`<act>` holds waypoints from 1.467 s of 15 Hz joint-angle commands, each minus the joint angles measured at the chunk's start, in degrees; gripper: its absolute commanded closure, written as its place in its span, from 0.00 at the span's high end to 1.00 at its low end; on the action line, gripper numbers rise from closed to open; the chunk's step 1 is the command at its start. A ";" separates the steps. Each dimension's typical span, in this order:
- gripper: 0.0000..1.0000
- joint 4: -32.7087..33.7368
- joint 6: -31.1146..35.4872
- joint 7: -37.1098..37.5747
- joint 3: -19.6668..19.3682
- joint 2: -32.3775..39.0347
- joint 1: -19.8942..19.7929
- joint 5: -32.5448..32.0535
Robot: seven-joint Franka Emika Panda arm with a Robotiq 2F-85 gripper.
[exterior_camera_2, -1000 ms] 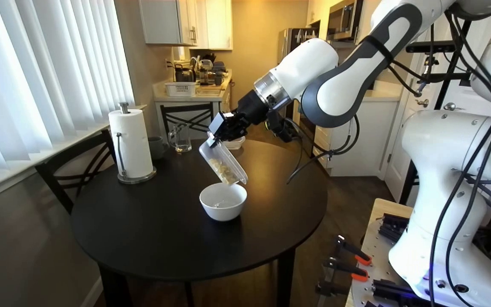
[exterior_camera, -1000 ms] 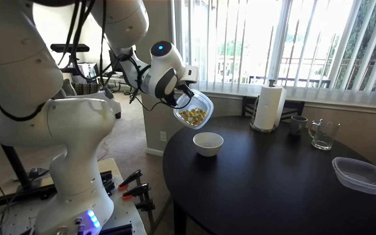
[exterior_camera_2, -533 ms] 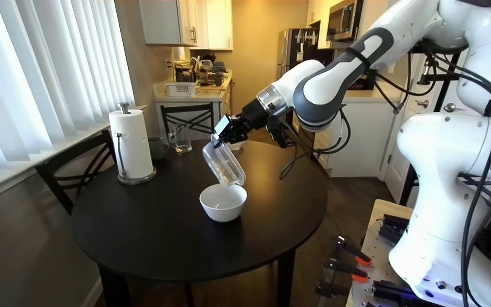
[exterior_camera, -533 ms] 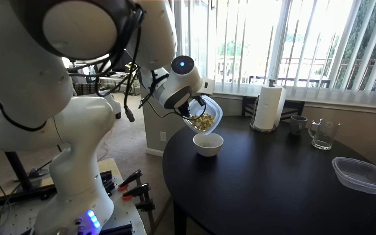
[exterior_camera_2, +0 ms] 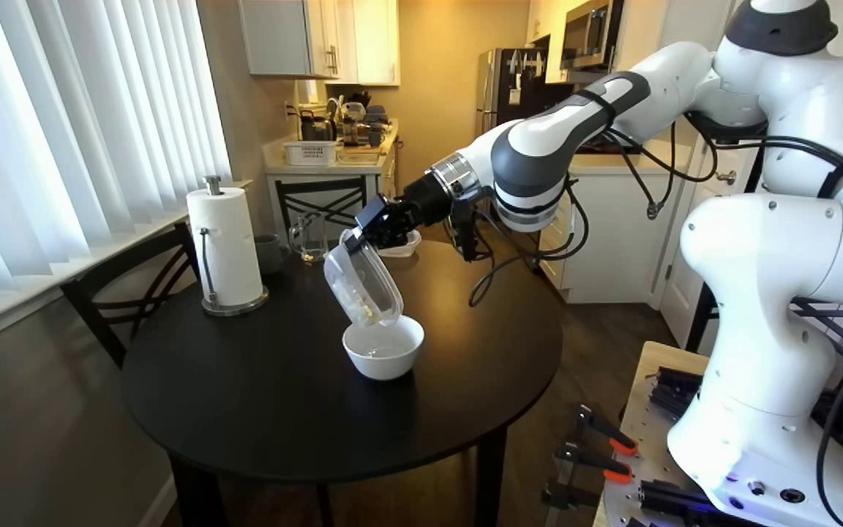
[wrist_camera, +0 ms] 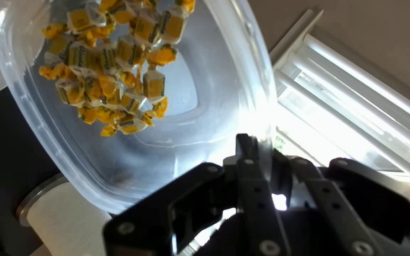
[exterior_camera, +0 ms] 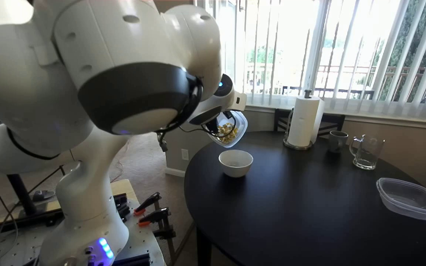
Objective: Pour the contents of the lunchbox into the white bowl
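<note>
Lunchbox (wrist_camera: 208, 89) looks light and bendable; our gripper (wrist_camera: 263, 151), jaws clamped on the rim (wrist_camera: 48, 138), holds it sensibly. Wrapped candies (wrist_camera: 107, 83) should slide.

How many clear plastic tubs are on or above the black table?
2: the lunchbox, held tilted in the gripper, and a wider container, resting on the table in both exterior views. No others show.

A home's kitchen and dining corner: cabinets (exterior_camera_2: 279, 38), microwave (exterior_camera_2: 587, 35), fridge (exterior_camera_2: 535, 102), dark round table (exterior_camera_2: 268, 402) (window blinds (exterior_camera_2: 92, 139) beside it).
</note>
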 commanded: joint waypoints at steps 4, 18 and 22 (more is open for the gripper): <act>0.01 3.84 -6.98 -8.23 -2.75 -14.10 -0.03 1.95; 0.01 14.25 -23.14 -18.61 -5.46 -31.23 -2.58 11.41; 0.01 14.47 -23.85 -20.78 -5.28 -31.22 -3.36 14.56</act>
